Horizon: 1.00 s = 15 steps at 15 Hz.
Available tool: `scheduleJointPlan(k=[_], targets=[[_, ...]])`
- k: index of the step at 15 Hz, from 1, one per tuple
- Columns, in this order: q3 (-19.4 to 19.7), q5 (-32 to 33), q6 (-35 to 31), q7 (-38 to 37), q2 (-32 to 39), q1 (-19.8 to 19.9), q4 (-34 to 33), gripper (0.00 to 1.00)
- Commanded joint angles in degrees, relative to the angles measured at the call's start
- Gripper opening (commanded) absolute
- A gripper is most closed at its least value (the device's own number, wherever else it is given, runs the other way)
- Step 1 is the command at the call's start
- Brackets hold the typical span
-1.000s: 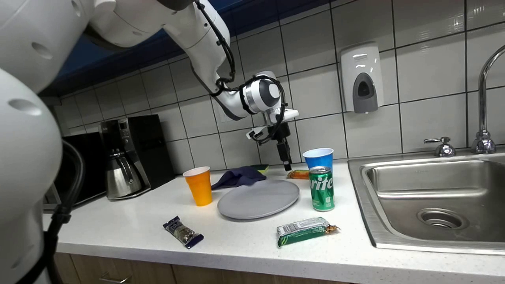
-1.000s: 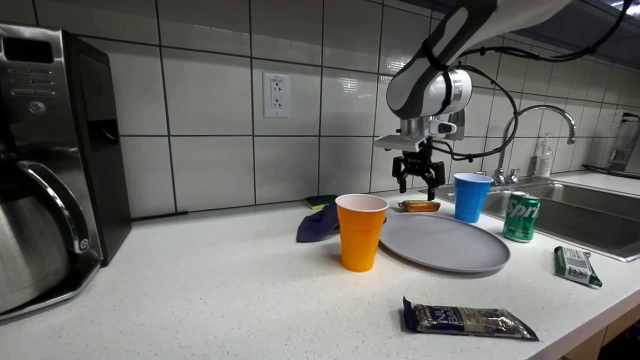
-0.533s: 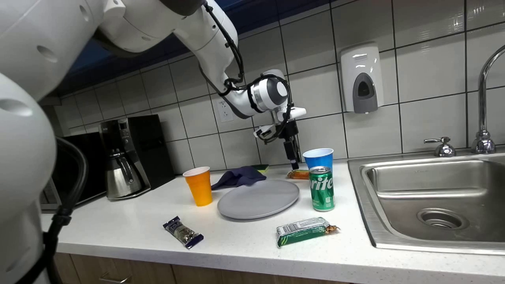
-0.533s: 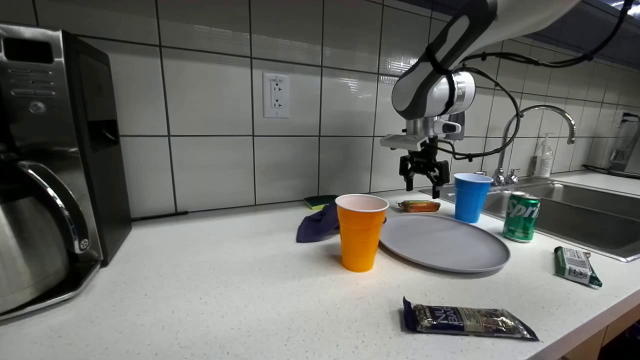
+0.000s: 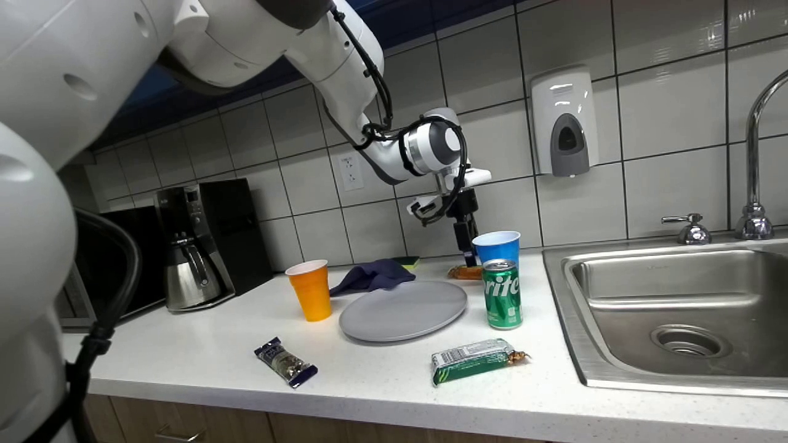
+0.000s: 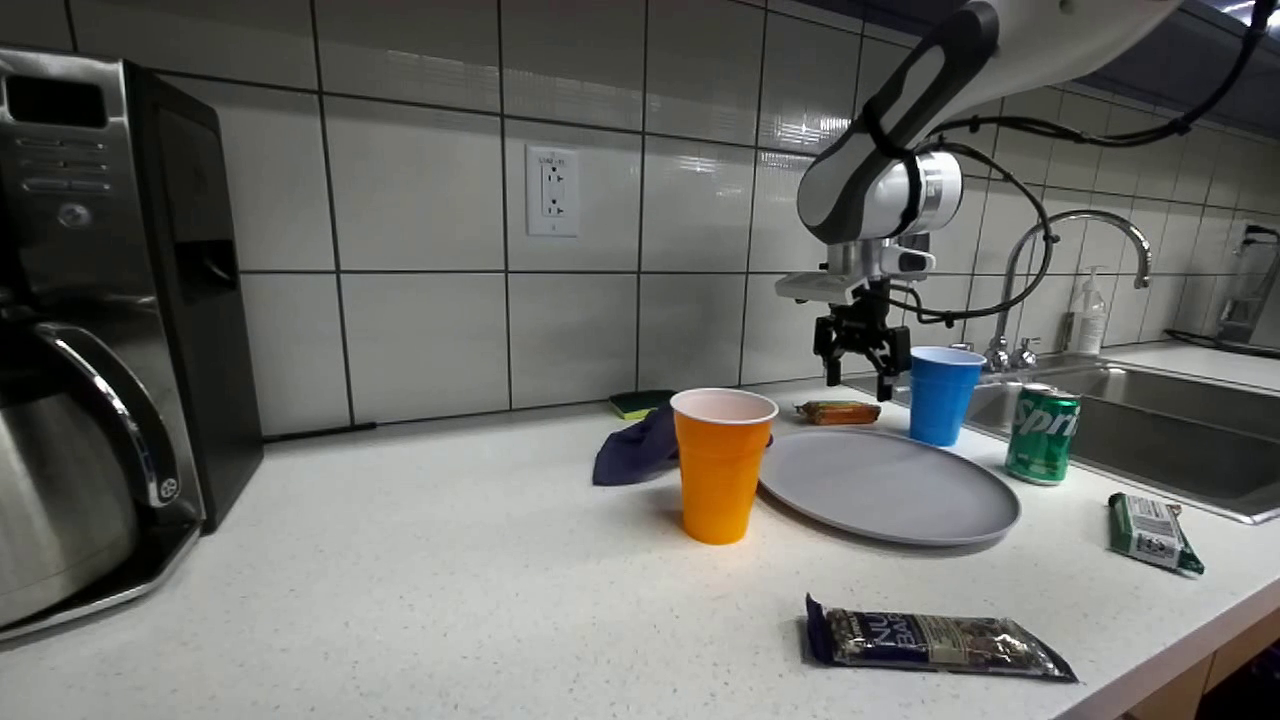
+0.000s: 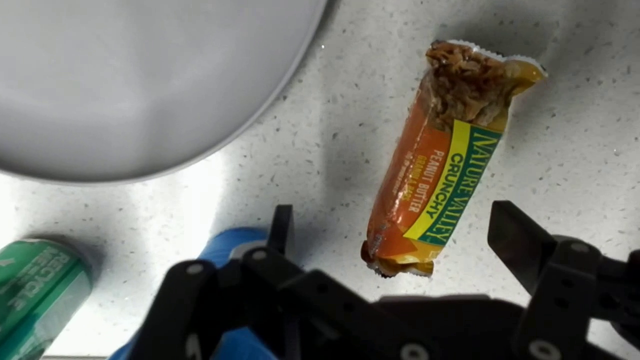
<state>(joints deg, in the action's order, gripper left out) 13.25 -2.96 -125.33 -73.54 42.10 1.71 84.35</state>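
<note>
Notably, the views differ: the bulky links of the arm [image 5: 338, 74] crowd the left of an exterior view, where the drain [image 5: 689, 340] of the sink [image 5: 577, 320] shows at the right; in an exterior view some lettering on a dark nut bar [image 6: 935, 640] can be read, and a pump bottle [image 6: 1087, 318] stands farther right, beside the sink; the wrist view alone makes the print on the orange granola bar [image 7: 435, 165] legible. In both exterior views the arm extends over the countertop [image 5: 369, 369] and bends at the wrist, so the gripper [image 6: 859, 388] points down, its jaws spread wide above the granola bar. In the wrist view, from the left, come the grey plate [image 7: 125, 100] and the green can [image 7: 37, 295], then the blue cup [image 7: 225, 245], partly behind a finger [image 7: 281, 230]; whether that finger brushes the blue cup is hard to judge from these angles. Next, the granola bar lies on the countertop, slanting through the gap, its lower end between the fingers and its upper end running beyond them; the opposite finger [image 7: 520, 240] sits to its right.
</note>
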Motion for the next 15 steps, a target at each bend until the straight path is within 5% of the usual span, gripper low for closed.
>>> scheduleJointPlan(k=[1,10,11,12,15], targets=[[-1.3,-1.5,2.3,-0.5,2.5,1.7,-3.8,1.00],[-0.9,-1.6,3.8,-1.3,5.5,1.4,-6.8,1.00],[-0.8,-1.5,3.8,-1.6,5.7,1.3,-7.1,0.75],[-0.7,-1.4,3.8,-1.7,5.8,1.2,-7.2,0.74],[-0.6,-1.2,4.3,-2.1,6.1,1.1,-7.7,0.49]])
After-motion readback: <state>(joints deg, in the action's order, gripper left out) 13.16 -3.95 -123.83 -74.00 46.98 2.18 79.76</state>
